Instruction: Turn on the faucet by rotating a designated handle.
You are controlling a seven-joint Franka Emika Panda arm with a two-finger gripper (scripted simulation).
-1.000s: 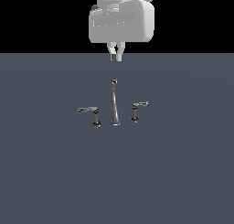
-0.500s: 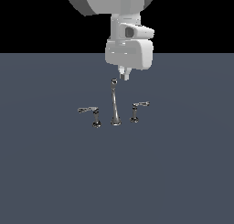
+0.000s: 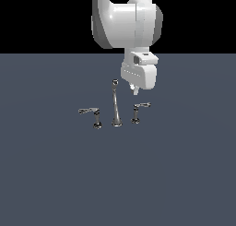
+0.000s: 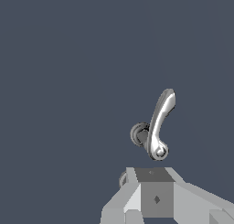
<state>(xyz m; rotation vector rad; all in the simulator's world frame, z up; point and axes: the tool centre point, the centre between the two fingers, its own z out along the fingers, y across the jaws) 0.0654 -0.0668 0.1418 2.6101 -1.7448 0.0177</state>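
The chrome faucet stands on the dark grey floor with its tall tapering spout (image 3: 115, 104) in the middle. The handle (image 3: 139, 107), with the shorter lever, stands on a short post to the exterior view's right of the spout. The longer-lever handle (image 3: 90, 113) is on the exterior view's left. My gripper (image 3: 134, 88) hangs just above and slightly behind the shorter handle, apart from it, with its jaws shut and empty. In the wrist view the handle (image 4: 160, 122) lies just beyond my fingertips (image 4: 153, 175), and its post base (image 4: 138, 134) shows beside it.
The white arm and hand (image 3: 138, 73) stand over the faucet's right side in the exterior view. The dark grey floor (image 3: 184, 174) spreads flat all around the faucet set.
The arm has swung from behind the spout toward the exterior view's right and come lower, so the gripper now hangs over the shorter handle. The faucet has not moved.
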